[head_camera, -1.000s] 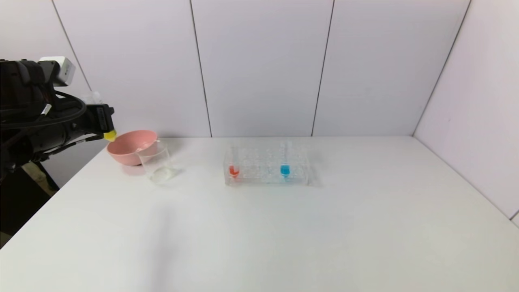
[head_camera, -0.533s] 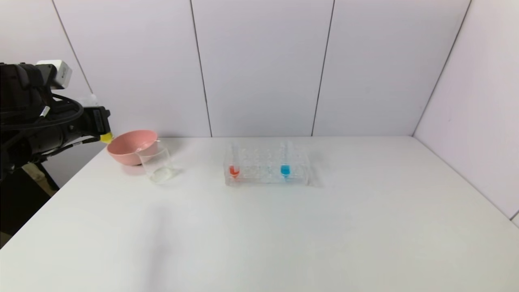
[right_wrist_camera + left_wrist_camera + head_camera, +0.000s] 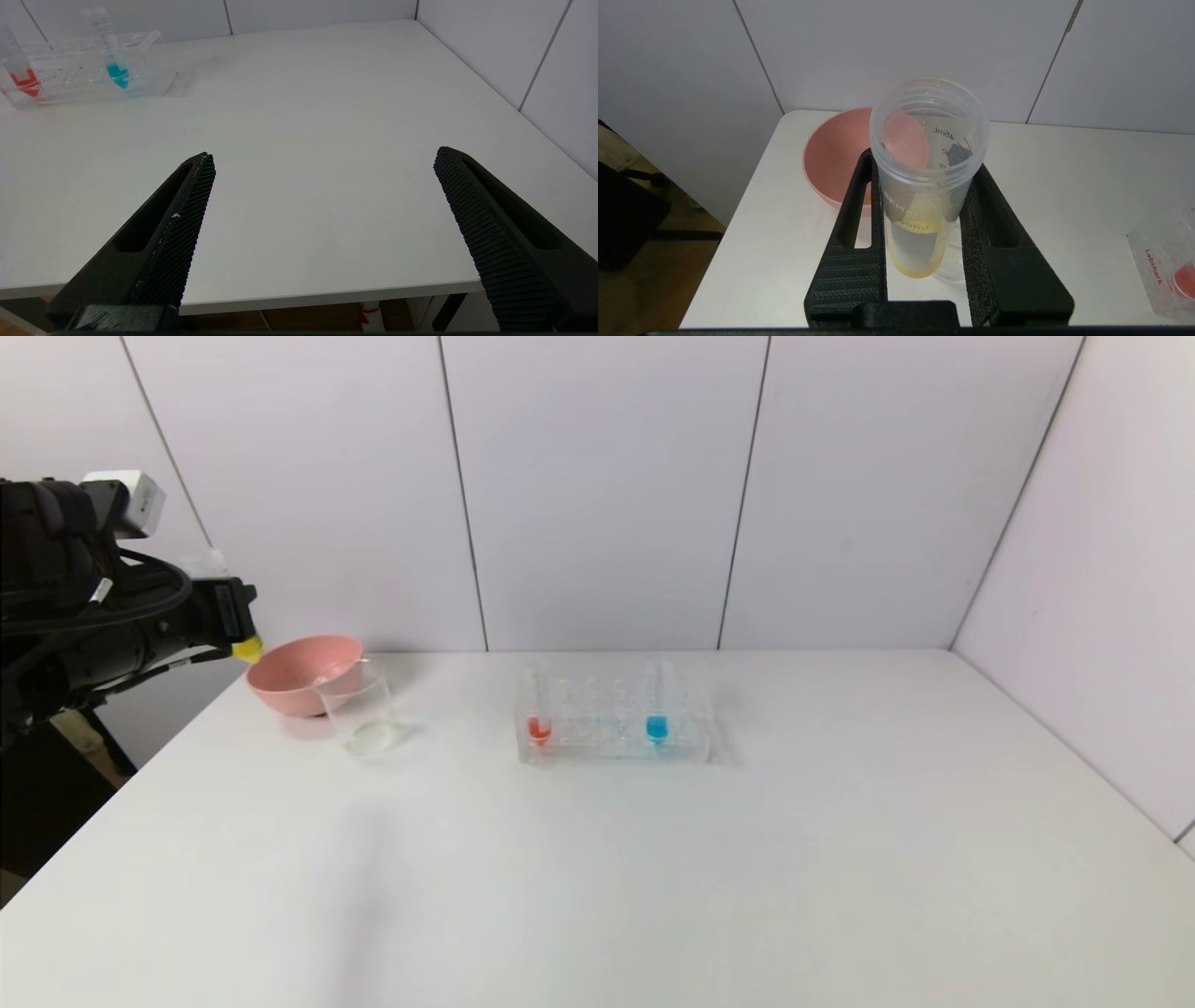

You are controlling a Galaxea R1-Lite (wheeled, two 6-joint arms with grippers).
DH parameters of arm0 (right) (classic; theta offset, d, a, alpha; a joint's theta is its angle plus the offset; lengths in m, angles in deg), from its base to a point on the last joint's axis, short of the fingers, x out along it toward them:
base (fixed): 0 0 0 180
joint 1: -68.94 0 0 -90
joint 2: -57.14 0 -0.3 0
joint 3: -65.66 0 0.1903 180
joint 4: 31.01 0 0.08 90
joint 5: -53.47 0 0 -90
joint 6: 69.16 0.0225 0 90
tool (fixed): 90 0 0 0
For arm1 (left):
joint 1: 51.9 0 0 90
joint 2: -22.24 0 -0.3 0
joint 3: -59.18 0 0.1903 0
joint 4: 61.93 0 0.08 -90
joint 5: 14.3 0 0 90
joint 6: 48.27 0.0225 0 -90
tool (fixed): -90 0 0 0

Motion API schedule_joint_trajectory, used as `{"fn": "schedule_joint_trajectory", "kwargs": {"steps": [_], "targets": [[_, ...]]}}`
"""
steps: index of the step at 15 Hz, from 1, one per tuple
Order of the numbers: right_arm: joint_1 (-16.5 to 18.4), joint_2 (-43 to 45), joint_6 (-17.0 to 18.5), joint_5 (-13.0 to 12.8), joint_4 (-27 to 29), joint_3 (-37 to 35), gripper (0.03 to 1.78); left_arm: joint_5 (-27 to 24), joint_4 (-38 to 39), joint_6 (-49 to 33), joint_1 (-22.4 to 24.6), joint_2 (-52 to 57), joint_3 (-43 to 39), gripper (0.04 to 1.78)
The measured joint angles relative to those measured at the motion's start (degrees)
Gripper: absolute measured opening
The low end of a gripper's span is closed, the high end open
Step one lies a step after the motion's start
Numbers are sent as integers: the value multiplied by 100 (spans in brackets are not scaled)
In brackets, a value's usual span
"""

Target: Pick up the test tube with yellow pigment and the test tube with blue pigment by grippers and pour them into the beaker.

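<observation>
The left gripper point(image 3: 924, 224) is clenched around the test tube with yellow pigment point(image 3: 924, 186), held in the air just beyond the surface's left edge, close beside the pink bowl point(image 3: 301, 674). In the left wrist view the tube's open threaded mouth faces the camera; printed graduations read "45mL" and "40" near the mouth and "50mL" lower down, with part of a brand word ending in "KMA" that cannot be read whole. A little yellow liquid sits at the tube's far tip, which shows in the head view as a yellow spot beside the bowl's left rim. The beaker point(image 3: 359, 714) stands upright on the white surface point(image 3: 597, 859), touching or just in front of the bowl on its right side. Well to the right of the bowl stands a clear tube rack point(image 3: 616, 719), whose corner carries the red word "Labshark" in the left wrist view. The test tube with blue pigment point(image 3: 656, 709) stands upright in the rack, right of a tube with red-orange liquid point(image 3: 539, 714). The right gripper point(image 3: 322, 214) hangs released, fingers spread wide, over the surface's near edge, far right of the bowl.
</observation>
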Motion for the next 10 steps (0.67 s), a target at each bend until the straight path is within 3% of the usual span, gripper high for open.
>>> {"fn": "schedule_joint_trajectory", "kwargs": {"steps": [10], "targets": [[0, 23, -1, 0, 2, 0, 171, -22, 32, -28, 27, 77, -245, 47]]}}
